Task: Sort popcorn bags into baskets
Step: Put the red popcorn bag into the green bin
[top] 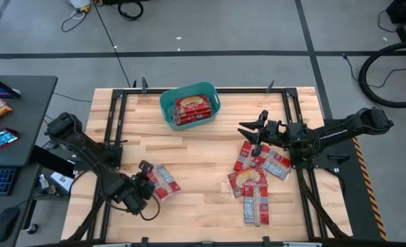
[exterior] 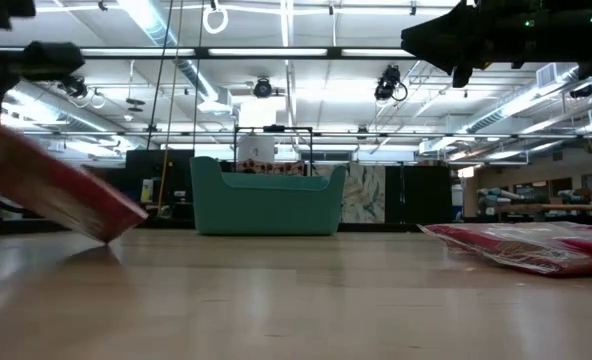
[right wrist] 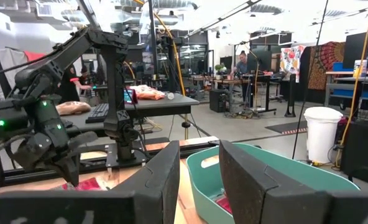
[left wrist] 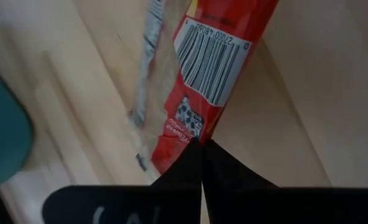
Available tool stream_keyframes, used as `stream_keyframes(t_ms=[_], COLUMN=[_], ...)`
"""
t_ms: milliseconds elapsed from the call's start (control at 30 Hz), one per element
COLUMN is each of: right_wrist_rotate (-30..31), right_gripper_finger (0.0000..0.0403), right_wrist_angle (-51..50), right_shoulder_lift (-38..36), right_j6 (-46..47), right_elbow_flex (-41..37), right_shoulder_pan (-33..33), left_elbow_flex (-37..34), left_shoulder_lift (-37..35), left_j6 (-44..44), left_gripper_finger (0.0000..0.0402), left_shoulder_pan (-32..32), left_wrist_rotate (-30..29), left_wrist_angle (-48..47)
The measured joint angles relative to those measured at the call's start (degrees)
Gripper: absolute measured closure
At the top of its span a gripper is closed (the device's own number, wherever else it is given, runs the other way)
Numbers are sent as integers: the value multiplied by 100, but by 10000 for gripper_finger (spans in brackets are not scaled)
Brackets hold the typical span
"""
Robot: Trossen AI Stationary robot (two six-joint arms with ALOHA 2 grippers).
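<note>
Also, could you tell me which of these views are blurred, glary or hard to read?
Left wrist view: the popcorn bag in the left gripper is sharp at its barcode, while the table is soft. Low view: the nearer bag is blurred; ceiling lights glare. Right wrist view: the right gripper's fingers are dark but clear.

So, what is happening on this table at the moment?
A robot with two arms is sorting red popcorn bags into a teal basket, which already holds a few. The left gripper is shut on one bag at the near left of the table, one end tilted up off the wood. The right gripper is open in the air above the pile of bags on the right side, between it and the basket. It holds nothing.
</note>
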Motion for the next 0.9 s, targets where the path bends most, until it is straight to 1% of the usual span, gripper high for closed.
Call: stream_keyframes(t_ms=[333,733,900], right_wrist_rotate=[0,0,0], right_gripper_finger=[284,284,284], right_wrist_angle=[0,-2,-2], right_shoulder_lift=[0,0,0], right_j6=[1,0,0], right_elbow_flex=[0,0,0], right_shoulder_pan=[-2,0,0], left_elbow_flex=[500,774,1013], left_shoulder_lift=[-8,-10,-12], left_j6=[-9,-23,-58], left_gripper_finger=[401,401,401], left_shoulder_pan=[264,717,893], left_wrist_rotate=[-664,-1075,-1384], left_wrist_angle=[-106,-225,-271])
